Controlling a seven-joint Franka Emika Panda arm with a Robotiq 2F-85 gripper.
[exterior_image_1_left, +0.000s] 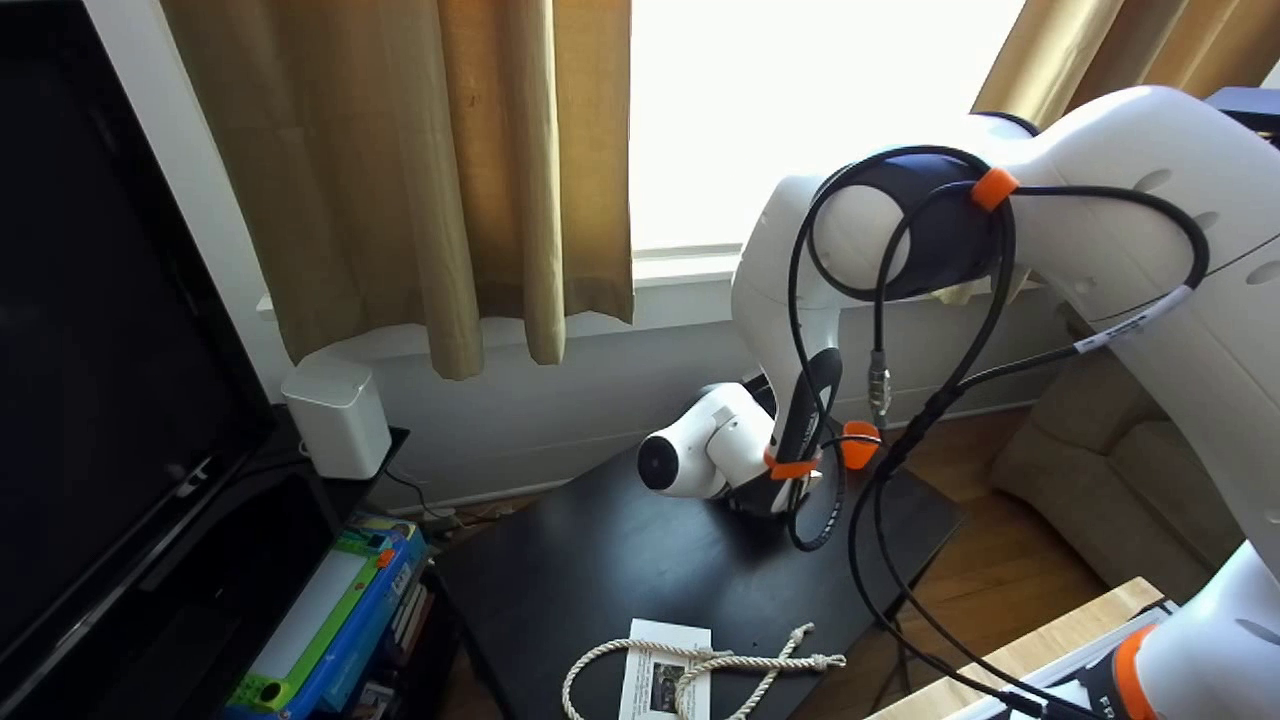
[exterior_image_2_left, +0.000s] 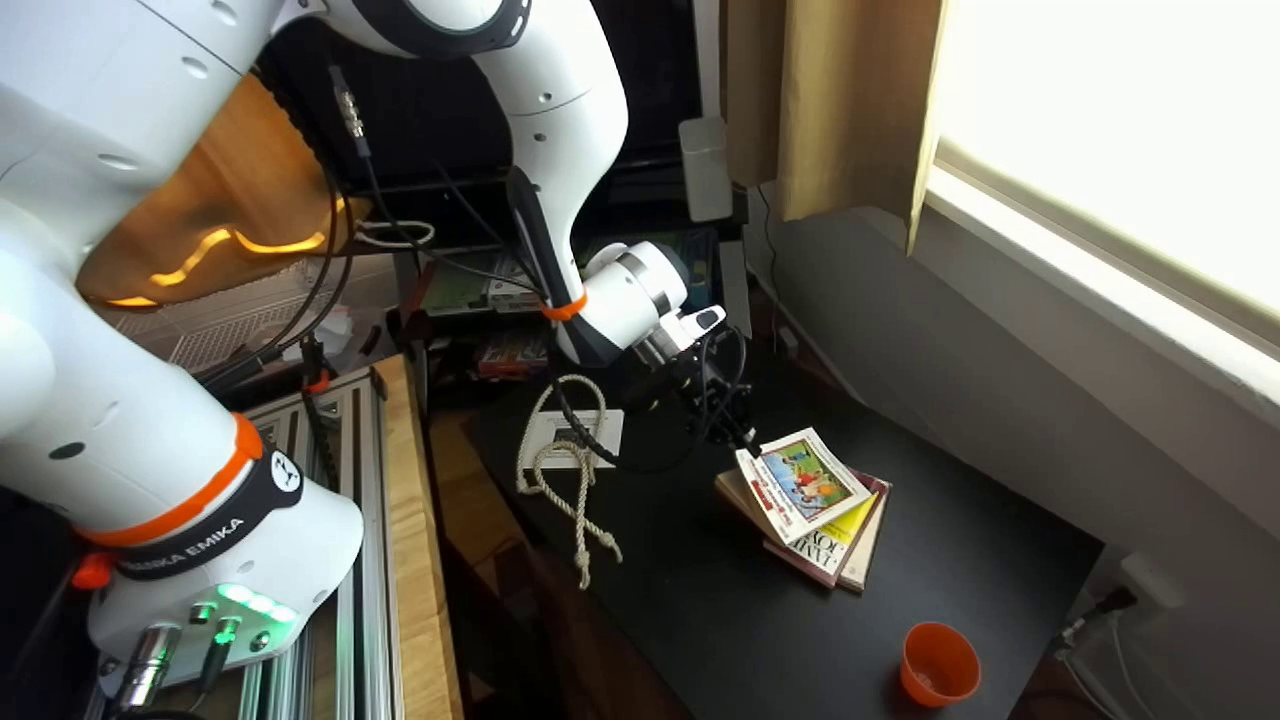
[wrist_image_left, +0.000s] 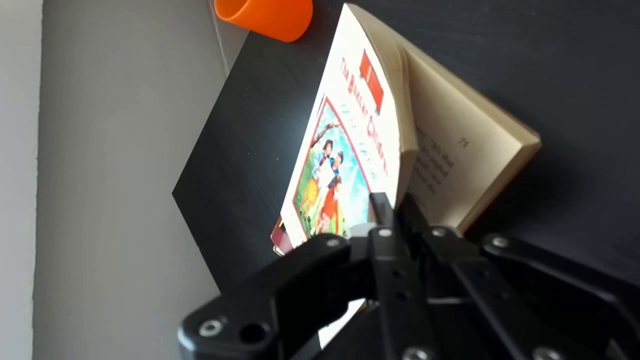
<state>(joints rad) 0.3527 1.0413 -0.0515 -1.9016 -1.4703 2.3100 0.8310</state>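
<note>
My gripper (wrist_image_left: 395, 207) is shut on a paperback book (wrist_image_left: 337, 145) with a white cover and a colourful picture of children. The fingers pinch its cover and a bundle of pages along the edge. This part is bent up, and the book stands partly open at a printed page (wrist_image_left: 452, 165). In an exterior view the gripper (exterior_image_2_left: 755, 445) comes down from the upper left onto the corner of the paperback (exterior_image_2_left: 803, 482). The paperback lies tilted on top of a small stack of books (exterior_image_2_left: 862, 555). In the other picture angle, the arm hides the stack and the fingertips.
The books lie on a black table (exterior_image_2_left: 690, 590). An orange cup (exterior_image_2_left: 940, 665) stands near them; it also shows in the wrist view (wrist_image_left: 272, 17). A knotted rope (exterior_image_1_left: 770, 662) lies over a white printed sheet (exterior_image_1_left: 645, 690). A wall and window (exterior_image_2_left: 1100, 210) border the table.
</note>
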